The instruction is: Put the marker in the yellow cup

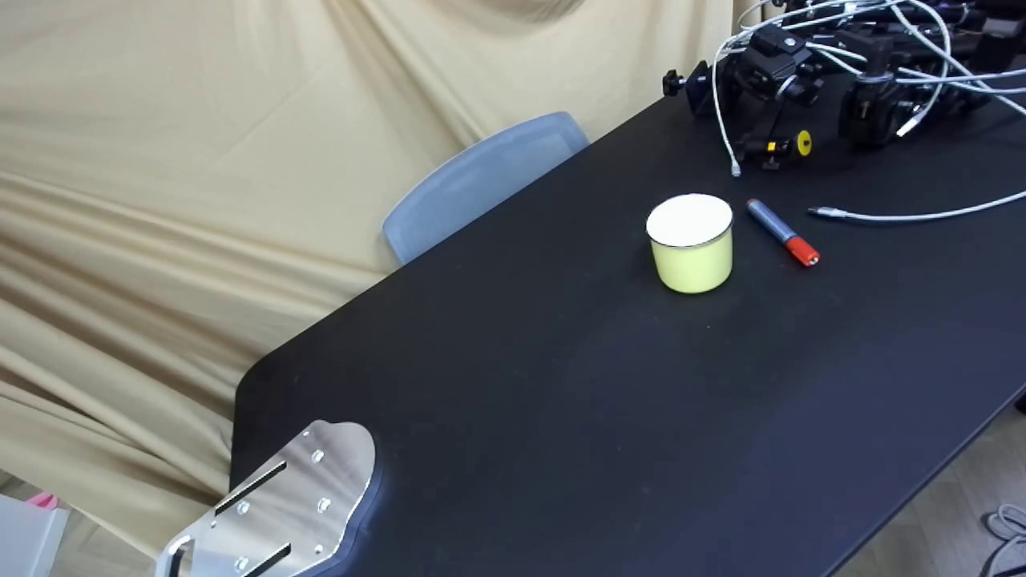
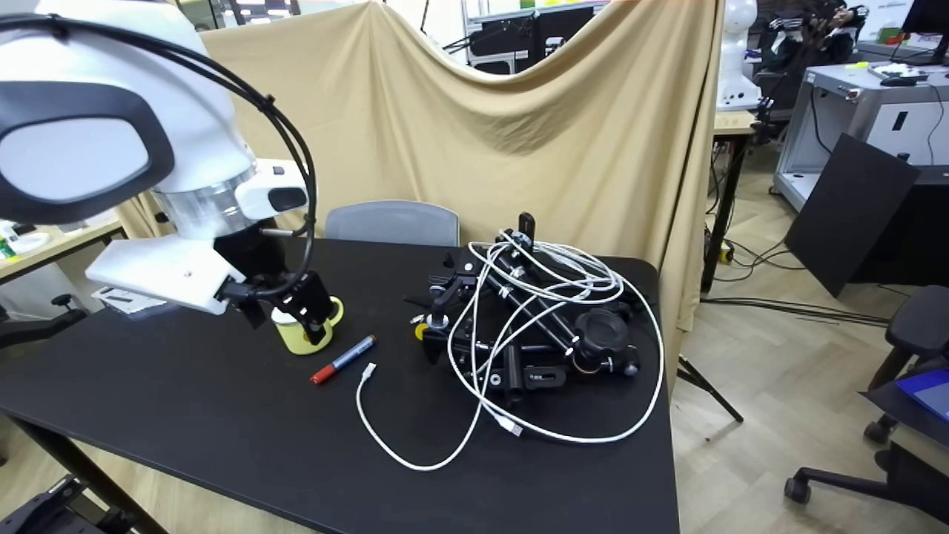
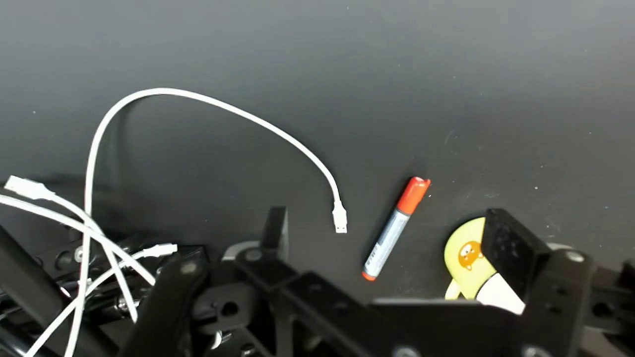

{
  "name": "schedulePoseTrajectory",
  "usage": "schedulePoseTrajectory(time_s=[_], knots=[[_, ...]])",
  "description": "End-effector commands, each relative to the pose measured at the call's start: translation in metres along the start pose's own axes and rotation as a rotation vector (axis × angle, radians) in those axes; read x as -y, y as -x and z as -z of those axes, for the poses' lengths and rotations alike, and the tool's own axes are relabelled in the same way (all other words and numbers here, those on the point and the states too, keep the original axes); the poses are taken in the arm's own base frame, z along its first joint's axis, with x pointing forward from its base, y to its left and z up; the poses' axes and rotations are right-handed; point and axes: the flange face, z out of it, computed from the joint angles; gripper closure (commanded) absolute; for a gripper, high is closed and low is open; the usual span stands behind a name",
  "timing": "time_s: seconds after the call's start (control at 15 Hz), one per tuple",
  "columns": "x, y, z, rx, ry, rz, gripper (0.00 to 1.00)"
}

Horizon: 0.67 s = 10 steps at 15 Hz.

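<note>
The marker lies flat on the black table, with a blue-grey barrel and a red cap; it shows in both exterior views (image 1: 781, 232) (image 2: 343, 360) and in the wrist view (image 3: 392, 233). The pale yellow cup (image 1: 693, 268) stands upright close beside it. In an exterior view the cup (image 2: 298, 340) is partly hidden by my gripper (image 2: 289, 319), which hangs above it. In the wrist view my gripper (image 3: 394, 239) is wide open and empty, with the marker on the table between the fingers. The right finger covers part of the cup (image 3: 461, 238).
White cables (image 2: 415, 467) and a pile of black stands (image 2: 519, 326) lie near the marker. One cable plug (image 3: 340, 218) is between the left finger and the marker. A silver plate (image 1: 304, 489) is at the opposite end of the table from the stands. A grey chair (image 2: 393, 222) stands behind the table.
</note>
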Motion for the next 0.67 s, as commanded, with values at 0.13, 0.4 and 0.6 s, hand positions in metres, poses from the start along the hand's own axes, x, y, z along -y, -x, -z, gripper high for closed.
schedulePoseTrajectory(time_s=[0.13, 0.4, 0.6], knots=[[-0.003, -0.001, 0.002, 0.001, 0.001, -0.002, 0.00], [0.003, -0.008, -0.014, 0.025, 0.020, 0.001, 0.00], [0.010, -0.019, -0.041, 0.035, 0.048, 0.014, 0.00]])
